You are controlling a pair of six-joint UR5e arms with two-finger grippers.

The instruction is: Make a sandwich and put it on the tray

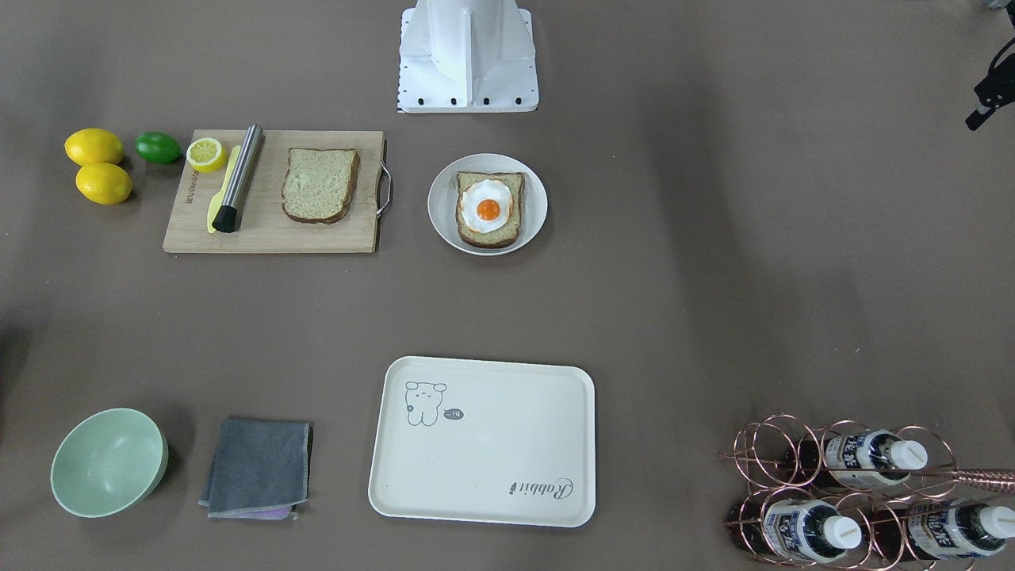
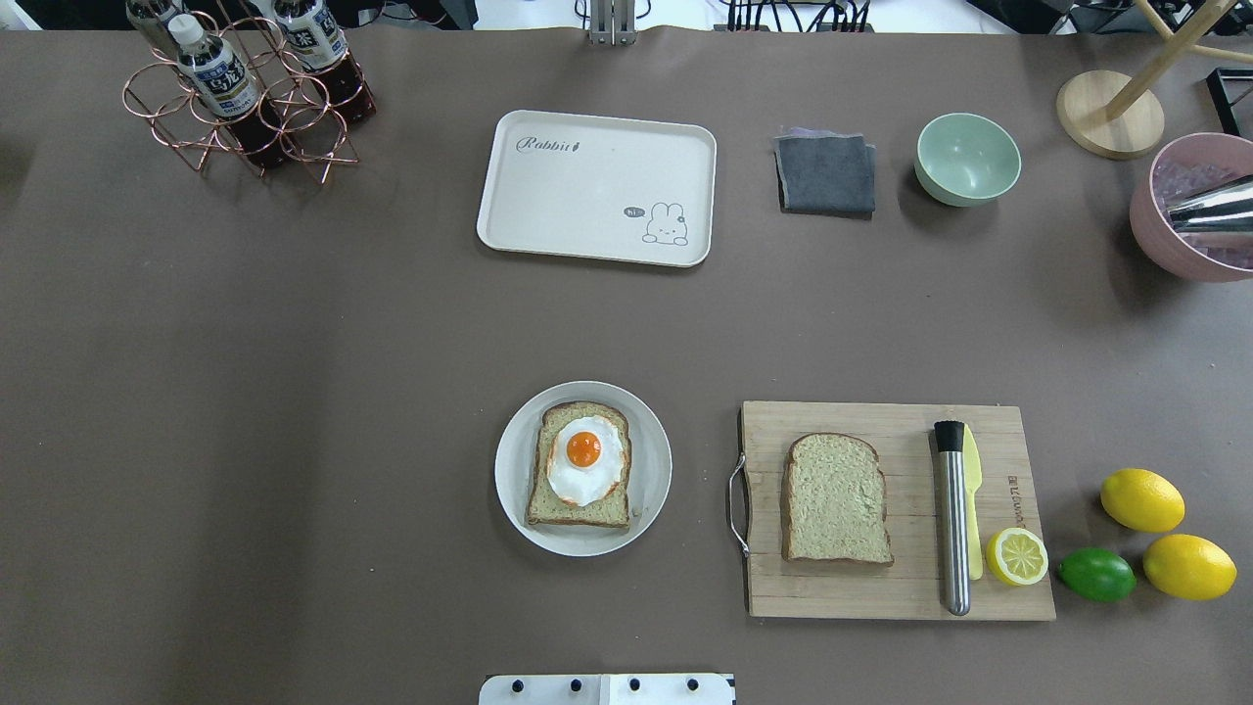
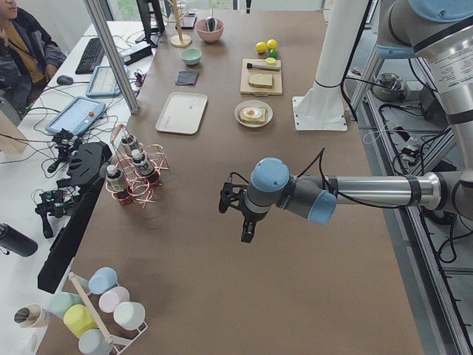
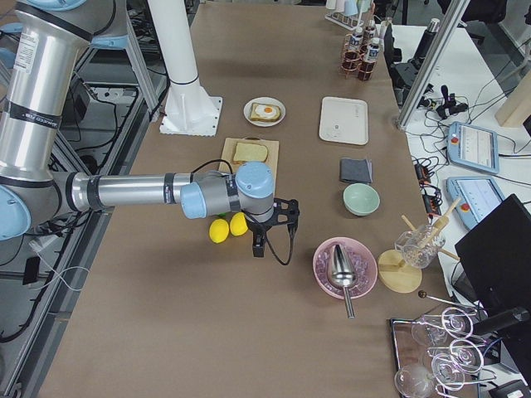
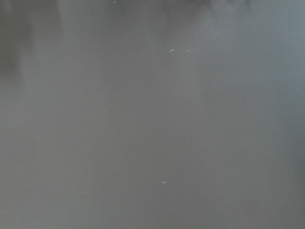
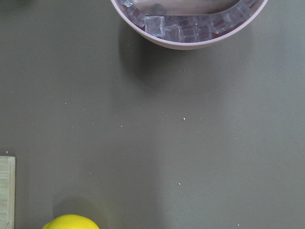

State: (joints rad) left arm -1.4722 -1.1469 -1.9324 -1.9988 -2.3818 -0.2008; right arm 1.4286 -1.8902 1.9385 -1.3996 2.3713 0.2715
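Note:
One bread slice lies flat on the wooden cutting board. The other slice lies on a round white plate with the fried egg on top. The cream tray sits bare at the far middle of the table. My left gripper hangs over bare table far to the left, past the bottle rack. My right gripper hangs just beyond the lemons at the right end. Both are open. Neither wrist view shows fingers.
On the board lie a steel muddler, a yellow knife and a half lemon. Two lemons and a lime sit beside it. Grey cloth, green bowl, pink ice bowl, bottle rack stand far.

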